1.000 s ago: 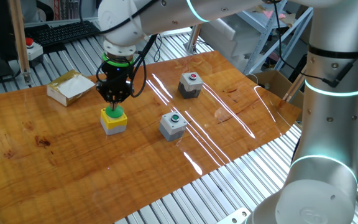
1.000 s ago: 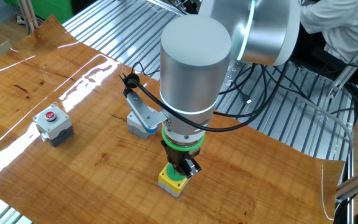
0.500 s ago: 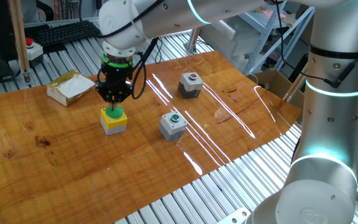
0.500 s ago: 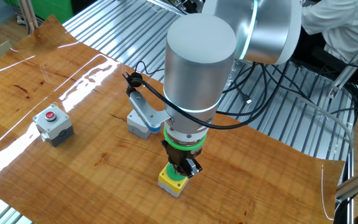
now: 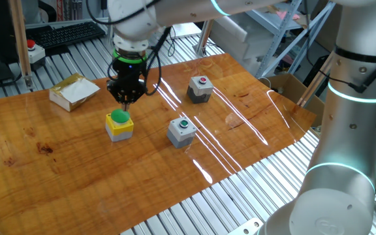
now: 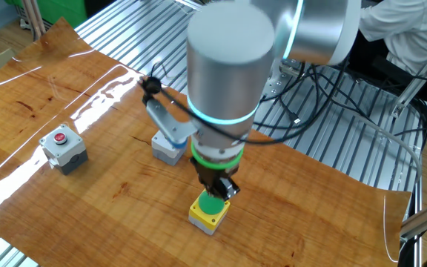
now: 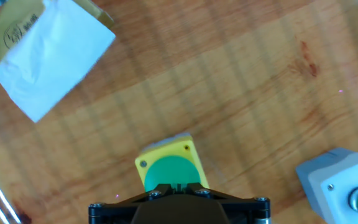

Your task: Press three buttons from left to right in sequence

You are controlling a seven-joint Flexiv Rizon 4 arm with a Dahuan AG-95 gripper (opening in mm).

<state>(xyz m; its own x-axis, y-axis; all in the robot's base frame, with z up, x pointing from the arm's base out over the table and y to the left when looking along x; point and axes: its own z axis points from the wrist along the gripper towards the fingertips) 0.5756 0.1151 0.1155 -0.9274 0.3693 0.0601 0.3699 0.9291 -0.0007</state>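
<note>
The yellow box with the green dome cap (image 5: 119, 125) stands at the left of the wooden table (image 5: 57, 163). My gripper (image 5: 125, 100) hangs just above the dome, apart from it, fingertips touching each other. The other fixed view shows the gripper (image 6: 217, 190) over the yellow box (image 6: 208, 211). In the hand view the yellow box (image 7: 169, 167) lies right before the gripper (image 7: 178, 186). The grey box with the green button (image 5: 182, 131) stands in the middle, also in the hand view (image 7: 344, 186). The grey box with the red button (image 5: 200, 89) stands at the right.
A flat tan-and-white carton (image 5: 74, 91) lies behind the yellow box, also in the hand view (image 7: 48, 50). A pale box with a red mushroom knob (image 5: 32, 52) and a keyboard (image 5: 64, 34) sit on the metal slats beyond the table.
My gripper has risen off the green dome cap and moved slightly right; a second ago it was down on the cap. The boxes have not moved.
</note>
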